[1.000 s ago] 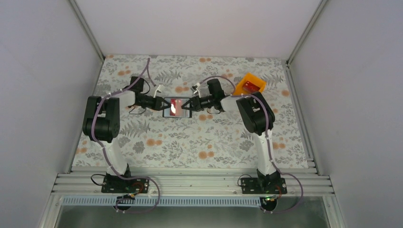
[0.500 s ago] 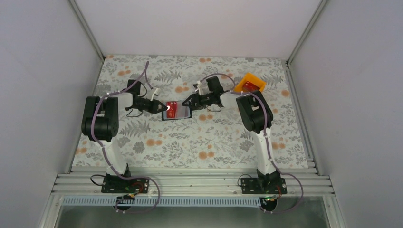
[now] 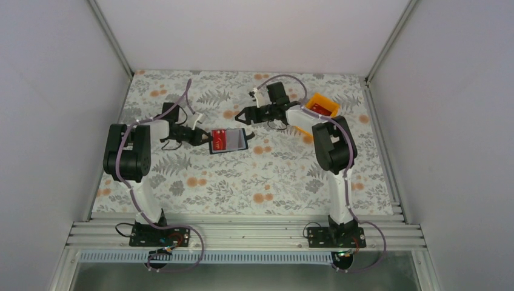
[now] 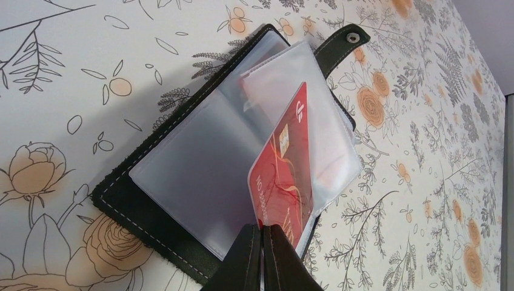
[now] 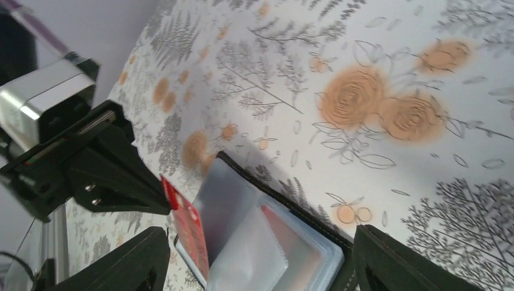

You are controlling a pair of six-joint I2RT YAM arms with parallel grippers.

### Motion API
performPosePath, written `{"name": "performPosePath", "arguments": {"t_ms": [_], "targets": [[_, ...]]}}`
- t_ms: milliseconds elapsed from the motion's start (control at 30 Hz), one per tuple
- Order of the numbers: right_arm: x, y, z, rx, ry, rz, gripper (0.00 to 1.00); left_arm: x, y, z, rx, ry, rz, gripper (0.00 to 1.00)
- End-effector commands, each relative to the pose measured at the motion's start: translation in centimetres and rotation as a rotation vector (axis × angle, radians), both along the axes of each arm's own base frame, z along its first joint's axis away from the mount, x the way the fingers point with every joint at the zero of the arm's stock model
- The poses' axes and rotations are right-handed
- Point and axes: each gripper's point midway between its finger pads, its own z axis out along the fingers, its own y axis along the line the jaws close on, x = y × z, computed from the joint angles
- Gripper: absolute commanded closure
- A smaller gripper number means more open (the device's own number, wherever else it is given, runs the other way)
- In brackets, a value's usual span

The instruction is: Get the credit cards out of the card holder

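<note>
Left tool (image 4: 262, 241), fingers pressed together, pinches the left end of a red credit card (image 4: 283, 173) that stands partly out of a clear sleeve of the card holder (image 3: 235, 140). The holder lies open on the floral bench (image 3: 254, 182), left of centre and toward the far side. Right tool (image 3: 242, 116), fingers spread and holding nothing, hovers just beyond the holder's far right corner, apart from it. An orange bin (image 3: 315, 100) sits at far right.

Black stitched bifold card holder (image 4: 145, 218) lies open on floral table (image 3: 242, 182), clear plastic sleeves (image 4: 194, 170) fanned; thin red credit card (image 4: 282, 176) tilted up among sleeves.
</note>
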Motion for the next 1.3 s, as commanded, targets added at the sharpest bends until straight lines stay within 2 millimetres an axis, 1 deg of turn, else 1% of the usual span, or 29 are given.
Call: {"name": "performPosePath", "arguments": {"t_ms": [0, 67, 100, 200, 267, 333, 400, 467, 533, 600, 700, 733, 767, 800, 900, 967, 1000, 1067, 1100, 1167, 1200, 1267], "targets": [[-1.8, 2.1, 3.7, 0.112, -0.144, 0.194, 0.23, 0.2, 0.0, 0.8, 0.004, -0.09, -0.026, 0.97], [-3.6, 3.7, 4.4, 0.224, -0.12, 0.322, 0.23, 0.2, 0.1, 0.7, 0.006, -0.086, -0.025, 0.98], [-3.7, 4.4, 4.4, 0.243, -0.115, 0.353, 0.24, 0.1, 0.0, 0.7, 0.006, -0.086, -0.026, 0.98], [-3.9, 5.9, 2.2, 0.24, -0.054, 0.394, 0.29, 0.1, 0.0, 0.6, 0.004, -0.081, -0.023, 0.98], [-4.2, 6.4, 1.2, 0.258, -0.022, 0.409, 0.31, 0.1, 0.0, 0.6, 0.004, -0.08, -0.022, 0.98], [-3.9, 6.6, 0.0, 0.235, -0.011, 0.393, 0.32, 0.0, 0.1, 0.6, 0.005, -0.08, -0.021, 0.98], [-4.1, 6.8, -0.7, 0.227, 0.001, 0.395, 0.32, 0.0, 0.0, 0.6, 0.004, -0.08, -0.022, 0.98], [-4.7, 7.2, -1.5, 0.238, 0.028, 0.416, 0.33, 0.0, 0.1, 0.6, 0.005, -0.081, -0.021, 0.98], [-5.5, 7.9, -1.8, 0.249, 0.046, 0.454, 0.36, 0.0, 0.1, 0.7, 0.004, -0.082, -0.022, 0.98], [-6.3, 8.4, -2.2, 0.261, 0.063, 0.486, 0.46, 0.1, 0.0, 0.7, 0.003, -0.084, -0.021, 0.98], [-7.0, 8.8, -2.0, 0.291, 0.079, 0.517, 0.76, 0.1, 0.0, 0.8, 0.002, -0.081, -0.019, 0.98], [-7.0, 8.8, -1.8, 0.298, 0.076, 0.522, 0.85, 0.2, 0.0, 1.0, 0.002, -0.086, -0.019, 0.98], [-7.1, 8.8, -1.5, 0.307, 0.073, 0.528, 0.9, 0.3, 0.0, 1.0, 0.002, -0.088, -0.019, 0.98], [-7.1, 8.8, -1.0, 0.312, 0.064, 0.533, 0.95, 0.3, 0.0, 1.2, 0.001, -0.091, -0.019, 0.98], [-7.0, 8.8, 0.8, 0.319, 0.024, 0.548, 0.96, 0.3, 0.0, 1.7, 0.002, -0.108, -0.025, 0.98], [-7.0, 8.6, 2.2, 0.316, -0.009, 0.563, 0.95, 0.1, 0.3, 3.0, 0.014, -0.142, -0.065, 0.98], [-7.0, 8.5, 3.1, 0.311, -0.032, 0.568, 0.96, 0.1, 0.5, 4.3, 0.015, -0.182, -0.097, 0.93], [-7.2, 8.2, 4.9, 0.293, -0.091, 0.582, 0.96, -0.4, 1.2, 7.3, -0.002, -0.253, -0.163, 0.62], [-7.4, 8.0, 5.8, 0.287, -0.131, 0.598, 0.96, -0.8, 1.7, 9.0, -0.011, -0.299, -0.194, 0.5], [-8.1, 7.8, 7.6, 0.276, -0.172, 0.625, 0.96, -1.4, 2.3, 12.4, -0.006, -0.4, -0.254, 0.36], [-8.4, 7.7, 8.6, 0.271, -0.208, 0.638, 0.96, -2.0, 2.5, 13.6, 0.005, -0.435, -0.285, 0.32], [-9.1, 7.7, 9.9, 0.245, -0.261, 0.657, 0.96, -2.7, 2.4, 15.4, 0.025, -0.496, -0.329, 0.27]]}}
